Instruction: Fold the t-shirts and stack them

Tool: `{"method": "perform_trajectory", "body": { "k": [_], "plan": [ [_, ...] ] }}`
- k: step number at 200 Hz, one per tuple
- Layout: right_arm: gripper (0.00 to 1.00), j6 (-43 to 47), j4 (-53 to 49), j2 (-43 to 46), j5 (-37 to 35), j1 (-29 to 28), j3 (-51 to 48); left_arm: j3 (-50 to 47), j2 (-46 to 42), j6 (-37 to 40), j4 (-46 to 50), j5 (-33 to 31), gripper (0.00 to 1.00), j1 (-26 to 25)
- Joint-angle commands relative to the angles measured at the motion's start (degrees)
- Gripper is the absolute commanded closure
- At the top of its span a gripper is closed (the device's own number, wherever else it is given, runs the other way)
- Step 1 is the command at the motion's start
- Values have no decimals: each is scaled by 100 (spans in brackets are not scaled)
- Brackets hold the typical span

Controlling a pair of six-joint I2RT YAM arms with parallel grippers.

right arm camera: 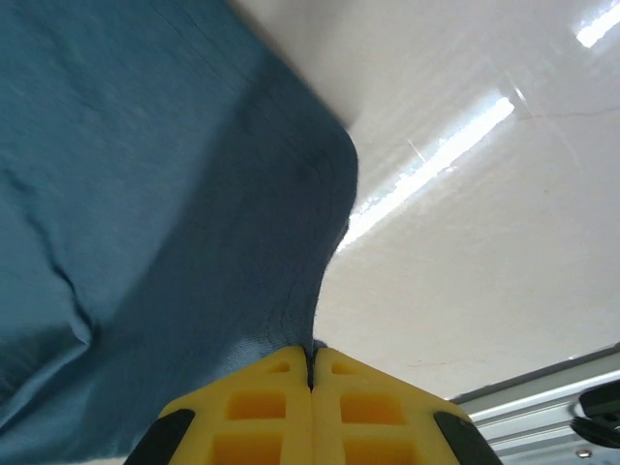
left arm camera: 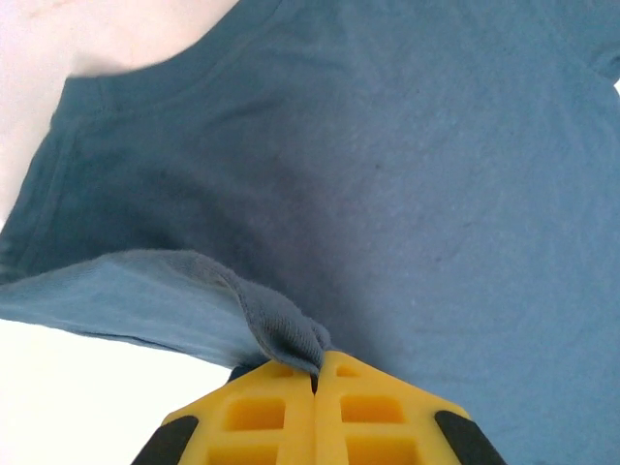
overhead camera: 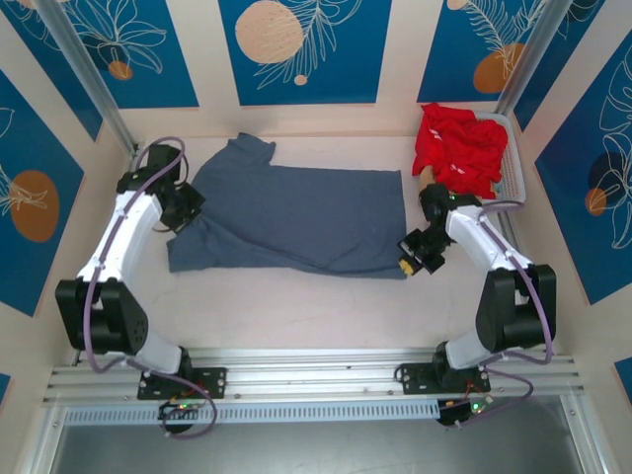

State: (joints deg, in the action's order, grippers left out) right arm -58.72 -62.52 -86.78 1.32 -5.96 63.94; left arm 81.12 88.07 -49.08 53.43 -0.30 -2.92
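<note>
Yellow and shut tight, the left gripper (left arm camera: 315, 373) pinches a small bunched fold at the left edge of the blue-grey t-shirt (left arm camera: 387, 194). The right gripper (right arm camera: 312, 356) is pressed shut too, on the shirt's near right corner, and the cloth lifts a little off the pale, shiny table (right arm camera: 465, 242) there. From above, the shirt lies spread out wide across the middle of the table, with its neck toward the back left. The left arm (overhead camera: 123, 232) bends up along the left side and reaches in to the shirt's edge. The right arm (overhead camera: 489, 252) bends up from its base and points in at the corner. The red t-shirts (overhead camera: 459, 148) sit in a heap in the white basket (overhead camera: 515, 178) at the back right corner, near the right arm's elbow. Bare table lies between the shirt's near edge and the metal rail (overhead camera: 316, 370) in front. Walls with blue leaf panels (overhead camera: 306, 49) stand close on the left, back and right.
</note>
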Motion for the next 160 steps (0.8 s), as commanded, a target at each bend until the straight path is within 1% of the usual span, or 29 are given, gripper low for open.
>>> {"method": "perform_trajectory", "body": {
  "k": [1,36,86,108,160],
  "plan": [
    [100,-210,-296,-380,-42,24,418,395,306,589,247,-237,100,-33],
    [100,-203,-339,-971,-339,25,1073,762,790,1020,135,-324,100,-33],
    [100,-97,-474,-1687,-800,-55,1871,1516,1552,1652,239,-418,100,-33],
    [100,-32,-482,-1919,-993,-112,2143,1749,1826,1744,355,-427,100,-33],
    [100,207,-539,-2477,-1186,-142,2707,1885,2219,1744,416,-568,100,-33]
  ]
}}
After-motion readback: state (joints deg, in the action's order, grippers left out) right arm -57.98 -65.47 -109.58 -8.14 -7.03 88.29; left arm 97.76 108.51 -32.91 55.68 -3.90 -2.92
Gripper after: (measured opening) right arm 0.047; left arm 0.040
